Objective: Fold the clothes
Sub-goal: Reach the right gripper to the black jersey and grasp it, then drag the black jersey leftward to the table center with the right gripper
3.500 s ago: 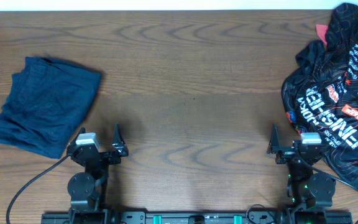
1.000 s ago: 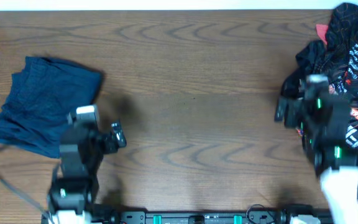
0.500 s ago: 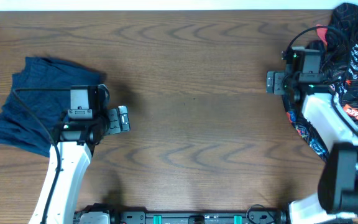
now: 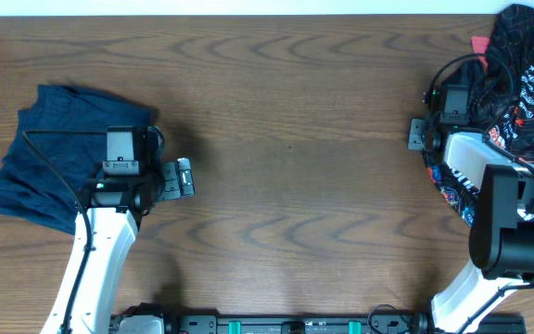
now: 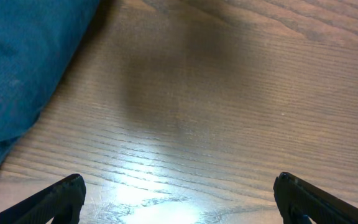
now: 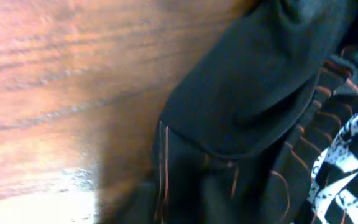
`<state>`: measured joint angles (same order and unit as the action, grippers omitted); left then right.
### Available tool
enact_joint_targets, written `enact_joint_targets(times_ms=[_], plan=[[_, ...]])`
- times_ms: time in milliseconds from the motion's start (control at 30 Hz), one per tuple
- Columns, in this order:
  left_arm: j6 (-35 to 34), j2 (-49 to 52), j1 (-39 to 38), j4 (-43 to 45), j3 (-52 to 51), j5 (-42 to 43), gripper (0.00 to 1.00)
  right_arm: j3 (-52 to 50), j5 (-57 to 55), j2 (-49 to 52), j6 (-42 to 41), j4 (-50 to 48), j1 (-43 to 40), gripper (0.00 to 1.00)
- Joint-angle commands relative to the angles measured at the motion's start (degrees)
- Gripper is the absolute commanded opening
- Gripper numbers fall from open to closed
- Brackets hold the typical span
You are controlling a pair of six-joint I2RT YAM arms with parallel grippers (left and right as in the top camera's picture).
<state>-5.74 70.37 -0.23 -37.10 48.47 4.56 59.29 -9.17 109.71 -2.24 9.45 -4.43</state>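
Reaching for the laundry: both arms leave their parked spots

Your two arms, parked at the near edge of the table (image 4: pixel 295 139) a few seconds ago, now stretch out over it. Your left gripper (image 4: pixel 186 176) hovers just right of the navy garment (image 4: pixel 63 158). Its fingers are spread wide, with only bare wood between them in the wrist view, and it has barely shifted in the last half second. Your right gripper (image 4: pixel 417 134) has slid in over the left edge of the black jersey (image 4: pixel 527 83), and its wrist view is half filled with dark cloth and orange lines. Its fingers are closing. Judged from this, folding has not begun: you are reaching for a first grasp. The jersey lies crumpled along the table's right edge, partly out of frame, its long axis running near to far. Collar and hem cannot be told apart. A coral-pink scrap (image 4: pixel 478 44) shows at its far end.
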Motion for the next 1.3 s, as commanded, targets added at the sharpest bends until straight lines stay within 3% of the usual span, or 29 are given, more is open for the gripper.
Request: enact_joint_targets(times_ms=[0, 133, 300, 533, 667, 933, 1000, 1100, 1267], plan=[[0.5, -0.1, -0.2, -0.1, 0.8, 0.6, 0.98, 0.3, -0.8, 0.7, -0.7, 0.5, -0.4, 0.01], [0.5, -0.1, -0.2, -0.1, 0.8, 0.6, 0.98, 0.3, 6.6, -2.1, 0.7, 1.9, 1.0, 0.01], [0.5, -0.1, -0.2, 0.0, 0.8, 0.6, 0.98, 0.3, 24.2, -10.4, 3.6, 2.8, 7.7, 0.01], [0.5, -0.1, -0.2, 0.0, 0.8, 0.6, 0.98, 0.3, 23.3, -16.7, 3.5, -3.4, 23.5, 0.01], [0.5, -0.1, -0.2, 0.2, 0.8, 0.6, 0.98, 0.3, 17.0, -14.0, 3.5, -11.9, 31.4, 0.01], [0.5, -0.1, -0.2, 3.4, 0.8, 0.6, 0.98, 0.7, 14.6, -4.7, -1.9, -43.3, 39.2, 0.04], [0.5, -0.1, -0.2, 4.0, 0.8, 0.6, 0.98, 1.6, 11.9, -3.5, -3.8, -44.1, 39.4, 0.32], [0.5, -0.1, -0.2, 4.4, 0.8, 1.2, 0.98, 1.9, 7.7, -4.3, -3.7, -40.5, 38.6, 0.99], [0.5, -0.1, -0.2, 5.4, 0.8, 5.9, 0.98, 1.9, 1.6, -10.4, -1.7, -24.8, 34.1, 0.99]])
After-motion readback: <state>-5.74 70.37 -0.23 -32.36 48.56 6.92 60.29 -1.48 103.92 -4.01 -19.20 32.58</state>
